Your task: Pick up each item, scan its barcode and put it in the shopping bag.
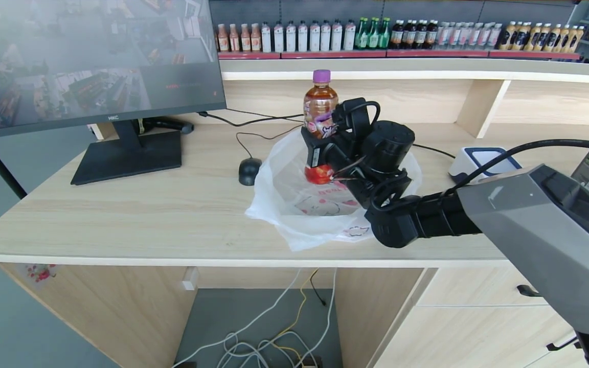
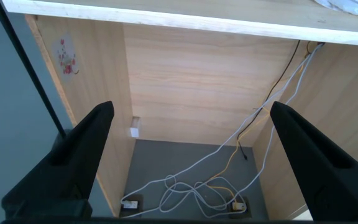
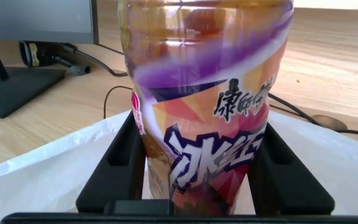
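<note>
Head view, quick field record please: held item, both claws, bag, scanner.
held item: amber drink bottle with purple cap, upright
right claw: shut on the bottle's lower body
bottle position: over the white plastic shopping bag on the wooden counter
left claw: open, empty, low, facing the space under the counter
scanner: white-and-blue scanner box on the counter, to the bag's right

Bold printed characters on bottle [image 3: 207,118] label, small logo on monitor [image 1: 90,56] bezel
</note>
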Tool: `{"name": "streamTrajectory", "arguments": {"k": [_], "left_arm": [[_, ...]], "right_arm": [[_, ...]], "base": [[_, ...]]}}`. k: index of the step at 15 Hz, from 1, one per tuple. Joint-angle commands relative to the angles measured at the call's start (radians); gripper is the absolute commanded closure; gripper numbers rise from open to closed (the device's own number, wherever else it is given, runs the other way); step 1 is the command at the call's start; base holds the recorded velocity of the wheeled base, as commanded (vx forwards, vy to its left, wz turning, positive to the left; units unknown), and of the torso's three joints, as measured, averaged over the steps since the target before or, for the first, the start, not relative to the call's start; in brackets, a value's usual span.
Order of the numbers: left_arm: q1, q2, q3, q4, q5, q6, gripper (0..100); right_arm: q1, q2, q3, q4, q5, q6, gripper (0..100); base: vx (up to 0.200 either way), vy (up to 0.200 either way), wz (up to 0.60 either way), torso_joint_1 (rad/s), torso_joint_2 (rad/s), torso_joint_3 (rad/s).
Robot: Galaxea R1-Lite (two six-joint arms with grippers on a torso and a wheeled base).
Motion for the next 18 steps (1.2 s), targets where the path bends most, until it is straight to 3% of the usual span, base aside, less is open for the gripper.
{"name": "streamTrajectory", "arguments": {"k": [1, 15, 16, 18], "left_arm": [[0.000, 0.000, 0.000, 0.000, 0.001, -0.001, 0], [0.000, 0.000, 0.000, 0.000, 0.000, -0.001, 0], [0.000, 0.000, 0.000, 0.000, 0.001, -0.001, 0], [0.000, 0.000, 0.000, 0.000, 0.000, -0.001, 0]], "right_arm": [[0.001, 0.001, 0.002, 0.002, 0.000, -0.001, 100], [0.004, 0.015, 0.011, -0.005, 0.000, 0.001, 100], [0.004, 0.015, 0.011, -0.008, 0.000, 0.001, 0], [0.007, 0.015, 0.011, -0.033, -0.001, 0.001, 0]], "base": [[0.000, 0.000, 0.00, 0.000, 0.00, 0.000], [0.000, 0.000, 0.00, 0.000, 0.00, 0.000], [0.000, 0.000, 0.00, 0.000, 0.00, 0.000], [0.000, 0.000, 0.00, 0.000, 0.00, 0.000]]}}
